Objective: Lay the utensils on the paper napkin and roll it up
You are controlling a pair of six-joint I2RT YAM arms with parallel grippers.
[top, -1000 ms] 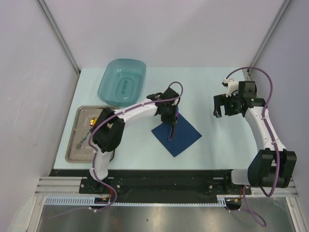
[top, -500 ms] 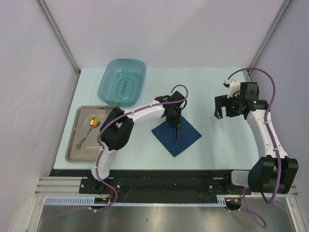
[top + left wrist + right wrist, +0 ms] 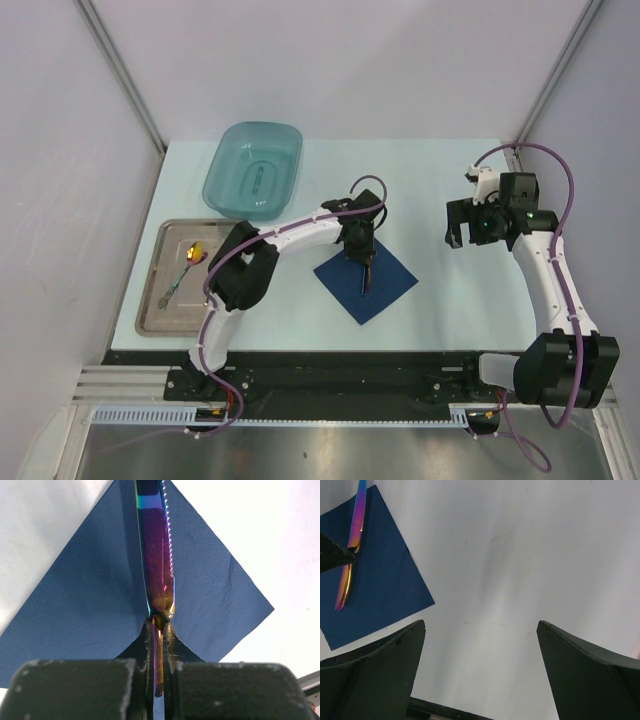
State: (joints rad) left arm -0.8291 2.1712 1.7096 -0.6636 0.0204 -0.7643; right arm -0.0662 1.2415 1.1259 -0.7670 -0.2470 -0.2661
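The navy paper napkin (image 3: 378, 285) lies as a diamond at the table's middle; it also shows in the left wrist view (image 3: 85, 595) and the right wrist view (image 3: 380, 575). My left gripper (image 3: 365, 258) (image 3: 158, 626) is shut on the handle of an iridescent purple knife (image 3: 364, 277) (image 3: 156, 555) (image 3: 353, 545). The serrated blade points back over the napkin's back corner, low above it or touching it. A spoon (image 3: 183, 268) with a gold bowl lies in the metal tray. My right gripper (image 3: 462, 225) (image 3: 480, 626) is open and empty above bare table, right of the napkin.
A metal tray (image 3: 160, 318) sits at the left front of the table. A translucent teal tub (image 3: 253, 168) stands behind it. The light table ends at a black rail along the near edge. Grey walls close in both sides.
My left gripper has carried the knife a little right and forward, lower over the napkin's middle. The right arm has shifted only slightly.
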